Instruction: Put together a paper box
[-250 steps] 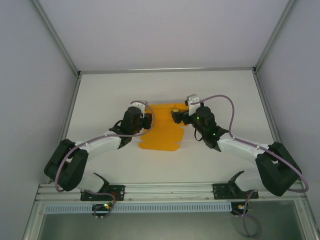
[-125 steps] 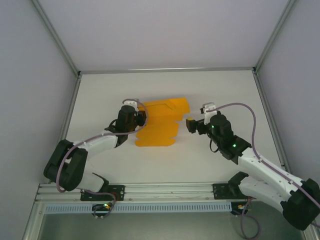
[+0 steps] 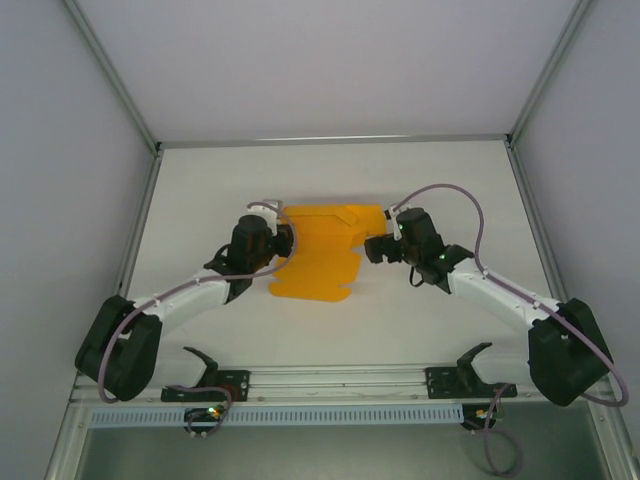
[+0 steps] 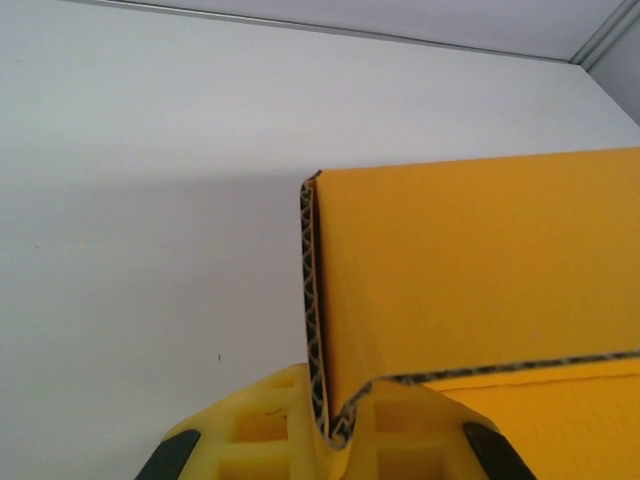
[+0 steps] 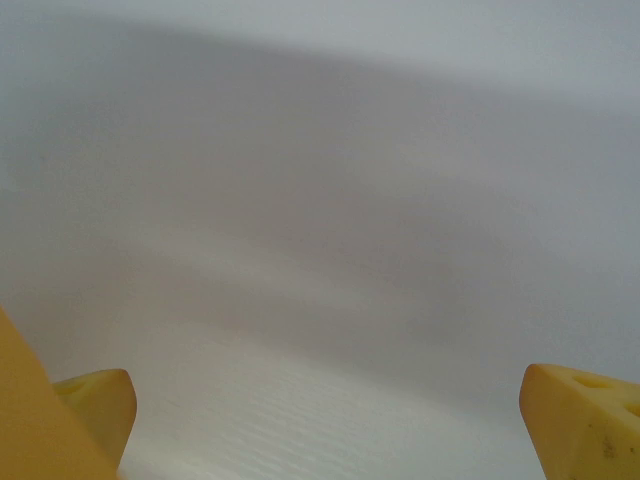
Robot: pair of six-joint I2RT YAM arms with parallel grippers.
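Paper box [image 3: 318, 262]: orange corrugated card, not yet a box. It is a die-cut sheet held up above mid-surface by the left tool, between the two arms. The near panel is flat. The far panel looks creased or partly raised, but I can't tell the angle from above.

Left edge: one flap is doubled over on itself, its fluted edge showing in the left wrist view. The left tool [image 3: 282, 240] is clamped narrow on that fold. My read is that it pins the crease and holds the sheet up off the smooth white surface [image 3: 200, 200].

Right tool [image 3: 372, 247]: just beside the sheet's right edge, fingers [image 5: 585, 415] spread wide with nothing between them. A sliver of orange shows at the other finger. I judge it is lined up to take the opposite flap.

Risk: a pull from the right could drag the fold out of the left clamp.
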